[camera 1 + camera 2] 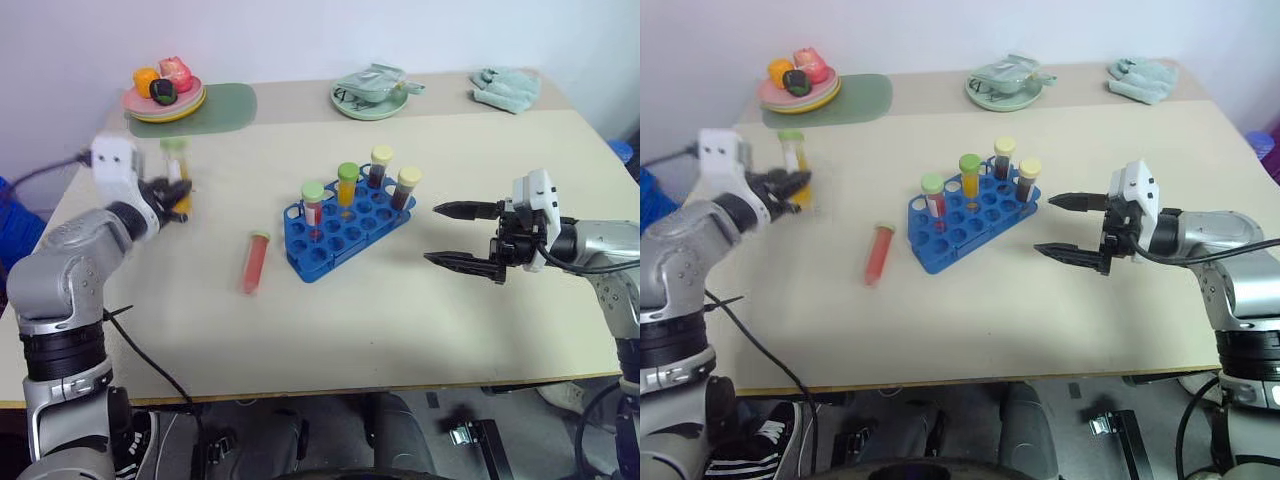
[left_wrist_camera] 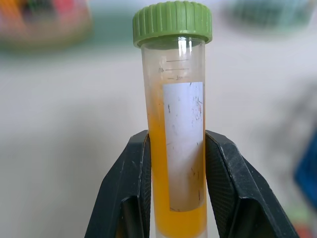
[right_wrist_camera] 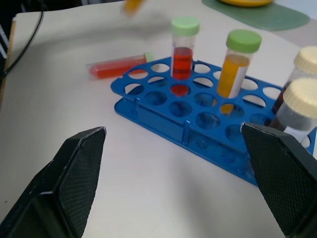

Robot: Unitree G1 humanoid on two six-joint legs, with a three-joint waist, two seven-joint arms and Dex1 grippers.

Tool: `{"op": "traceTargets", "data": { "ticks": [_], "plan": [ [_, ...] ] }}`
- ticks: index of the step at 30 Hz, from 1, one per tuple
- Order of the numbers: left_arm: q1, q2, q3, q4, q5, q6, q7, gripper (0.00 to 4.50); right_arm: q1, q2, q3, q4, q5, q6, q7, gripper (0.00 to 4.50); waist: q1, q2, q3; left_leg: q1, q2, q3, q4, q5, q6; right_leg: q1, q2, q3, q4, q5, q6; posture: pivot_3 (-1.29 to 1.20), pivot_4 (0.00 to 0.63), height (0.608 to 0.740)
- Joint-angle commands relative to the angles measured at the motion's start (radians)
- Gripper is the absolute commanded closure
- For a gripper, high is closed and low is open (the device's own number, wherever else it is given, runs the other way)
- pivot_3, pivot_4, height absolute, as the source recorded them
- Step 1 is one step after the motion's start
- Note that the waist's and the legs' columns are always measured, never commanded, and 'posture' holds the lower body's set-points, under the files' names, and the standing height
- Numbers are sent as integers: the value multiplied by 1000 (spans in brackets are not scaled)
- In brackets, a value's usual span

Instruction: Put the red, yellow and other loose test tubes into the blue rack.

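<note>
Blue rack (image 1: 345, 226) is the biggest piece I am working with: one rigid plastic grid of round holes, sitting at an angle near the middle of the bench (image 1: 420, 330). I judge it light enough to slide if a tube is pushed in off-axis, so it wants a straight, gentle insertion. I count four tubes already standing in it: one red with a green cap (image 1: 313, 205), one yellow-orange with a green cap (image 1: 346, 188), and two dark ones with pale caps (image 1: 378, 166) (image 1: 405, 187).

Loose tubes I can see number two. A salmon-red tube (image 1: 254, 262) lies flat on the bench just left of the rack, cap toward the far side. I judge it smooth, stiff, light and apt to roll, so I would take it across the middle of the barrel.

My left fingers (image 2: 171, 183) are clamped on the yellow-orange tube (image 2: 176, 144), held upright above the far left of the bench, well apart from the rack. The grip sits on the lower barrel over the label, cap free on top, which looks sound for lowering it into a hole.

My right fingers (image 1: 465, 238) stand wide apart and empty, just right of the rack.
</note>
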Motion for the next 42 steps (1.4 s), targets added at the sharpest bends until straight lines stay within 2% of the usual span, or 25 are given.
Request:
{"op": "traceTargets", "data": {
  "ticks": [1,6,13,19,27,33,42],
  "plan": [
    [-14,-26,-61,-82,2,-215,-111,3261,-24,6,-39,-5,7,-13,-26,0,4,0,0,0,0,0,0,0,0,1,0,0,0,0,0,0,150,740],
    [-72,-110,-240,-39,89,-427,-185,3261,-28,9,-39,-9,1,-18,-41,0,11,-1,0,1,0,0,1,0,0,2,0,0,-1,1,1,0,150,740],
    [-167,-283,-423,203,219,-663,-205,3261,-3,-24,-85,-14,3,-5,-58,0,18,0,-1,1,1,1,1,0,0,2,1,0,-7,2,0,0,150,740],
    [-209,-378,-482,335,256,-714,-221,3261,45,-53,-130,-38,15,12,-64,0,23,0,-1,0,2,2,1,0,1,4,5,0,-15,8,1,0,150,740],
    [-212,-433,-553,404,298,-801,-279,3261,81,-71,-170,-48,15,21,-78,0,24,0,-1,0,2,3,1,0,1,5,5,0,-15,8,1,0,150,740],
    [-208,-475,-569,448,344,-854,-247,3261,91,-75,-186,-59,21,31,-89,0,24,0,-1,0,2,3,1,0,1,5,5,0,-15,8,1,0,150,740],
    [-220,-518,-617,641,477,-1028,-191,3261,99,-83,-197,-60,18,37,-92,0,26,0,-1,0,2,3,1,0,1,5,5,0,-16,9,1,0,150,740]
  ]
}}
